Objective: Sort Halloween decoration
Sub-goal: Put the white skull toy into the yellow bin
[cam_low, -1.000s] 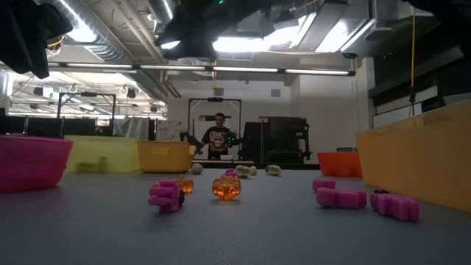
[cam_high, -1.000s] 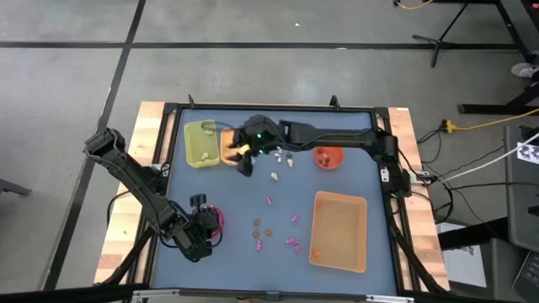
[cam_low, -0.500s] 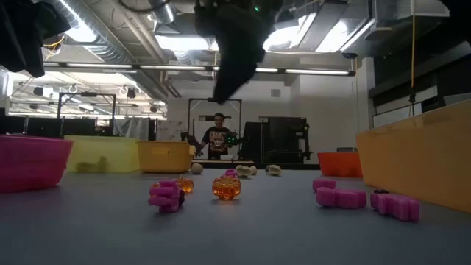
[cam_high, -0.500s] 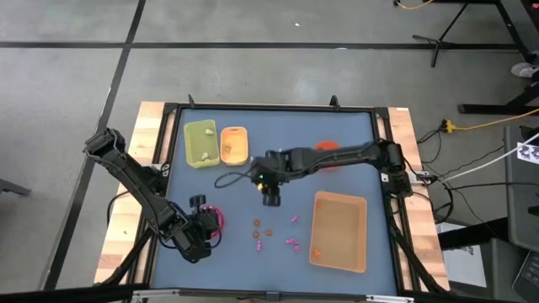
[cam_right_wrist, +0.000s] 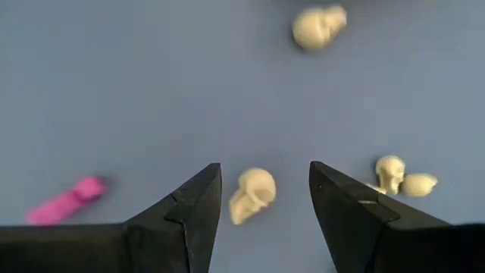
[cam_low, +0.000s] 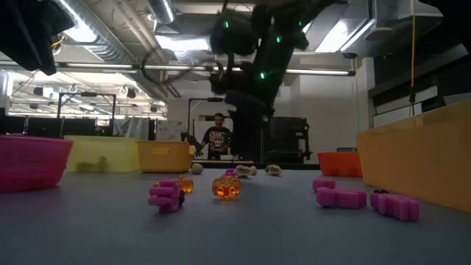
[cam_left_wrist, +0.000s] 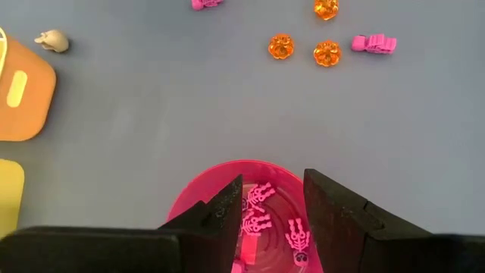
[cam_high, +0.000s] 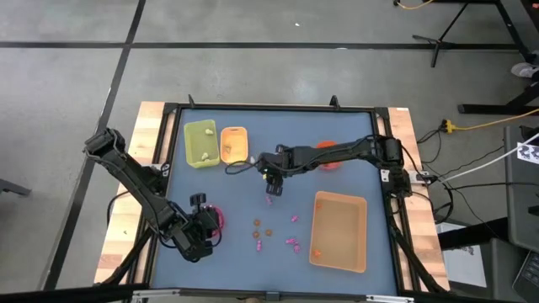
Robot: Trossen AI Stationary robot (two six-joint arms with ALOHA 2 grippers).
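Cream-white skull [cam_right_wrist: 252, 194] lies on the blue surface [cam_right_wrist: 136, 91] between the right pincer [cam_right_wrist: 265, 199]'s spread, empty fingers. Left pincer [cam_left_wrist: 271, 216] hangs open and empty over the pink bowl [cam_left_wrist: 186, 208].

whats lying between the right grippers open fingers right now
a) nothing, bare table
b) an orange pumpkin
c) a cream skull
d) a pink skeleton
c: in the right wrist view a cream skull lies on the table between the open fingers of the right gripper, not yet gripped.
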